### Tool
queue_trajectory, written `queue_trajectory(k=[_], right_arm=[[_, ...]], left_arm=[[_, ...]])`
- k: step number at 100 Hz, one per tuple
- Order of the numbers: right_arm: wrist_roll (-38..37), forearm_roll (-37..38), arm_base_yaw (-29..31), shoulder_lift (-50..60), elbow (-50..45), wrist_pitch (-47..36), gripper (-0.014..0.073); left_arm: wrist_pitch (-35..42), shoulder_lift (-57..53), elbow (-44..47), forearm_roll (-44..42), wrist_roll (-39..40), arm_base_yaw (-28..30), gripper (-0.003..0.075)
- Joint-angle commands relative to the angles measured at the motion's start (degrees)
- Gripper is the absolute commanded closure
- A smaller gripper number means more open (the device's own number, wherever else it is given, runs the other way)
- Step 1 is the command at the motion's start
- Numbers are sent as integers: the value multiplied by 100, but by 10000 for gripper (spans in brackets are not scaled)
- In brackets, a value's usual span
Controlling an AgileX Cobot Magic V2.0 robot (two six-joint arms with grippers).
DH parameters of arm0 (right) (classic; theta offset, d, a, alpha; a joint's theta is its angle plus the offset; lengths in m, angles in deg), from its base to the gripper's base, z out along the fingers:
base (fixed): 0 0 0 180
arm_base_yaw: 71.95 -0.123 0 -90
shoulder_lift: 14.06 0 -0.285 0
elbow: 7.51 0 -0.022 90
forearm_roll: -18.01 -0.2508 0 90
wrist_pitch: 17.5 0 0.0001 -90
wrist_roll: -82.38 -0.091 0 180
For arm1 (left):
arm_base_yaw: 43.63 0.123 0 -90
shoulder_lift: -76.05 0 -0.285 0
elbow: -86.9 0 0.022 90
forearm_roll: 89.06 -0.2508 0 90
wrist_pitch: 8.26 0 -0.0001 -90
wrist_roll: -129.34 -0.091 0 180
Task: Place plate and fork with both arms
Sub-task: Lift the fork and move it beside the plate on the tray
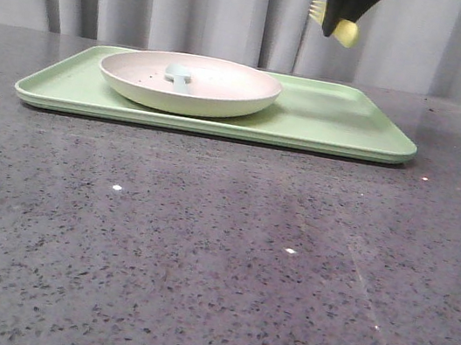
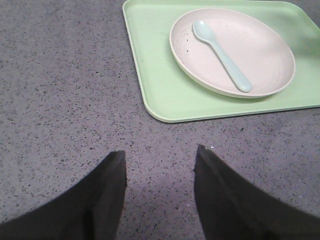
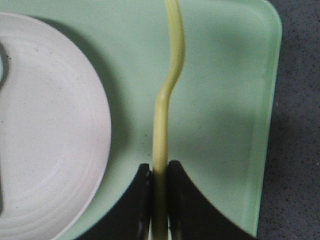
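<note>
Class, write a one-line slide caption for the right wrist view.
Right gripper holds the yellow fork above the green tray, beside the plate.

There are 1 plate (image 1: 189,84), 1 tray (image 1: 344,130), 1 yellow fork (image 1: 318,11), 1 pale blue spoon (image 2: 221,55) and 2 black grippers, 1 left (image 2: 160,155), 1 right (image 1: 336,29).

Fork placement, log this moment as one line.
right gripper: shut on fork, above tray | plate: on tray, holds spoon | left gripper: open
</note>
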Motion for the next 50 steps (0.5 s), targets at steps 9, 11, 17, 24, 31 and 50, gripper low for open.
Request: queue_trajectory(k=[9,11,17,24,31,50], right_arm=[[13,101,60,403,124,548,610],[13,101,61,403,124,548,610],[13,101,72,403,124,554,608],[13,101,88,396,124,554,609],[13,96,103,385,90,554,609],[13,90,103,247,-56,554,609]], left_arm=[[356,-40,-164,108,56,-33,408],[345,-40,-164,108,56,-33,408],[345,-40,-164,108,56,-33,408],[345,-40,-164,113,56,-33,408],[345,-40,-164,113,56,-33,408],[345,-40,-164,113,56,-33,408]])
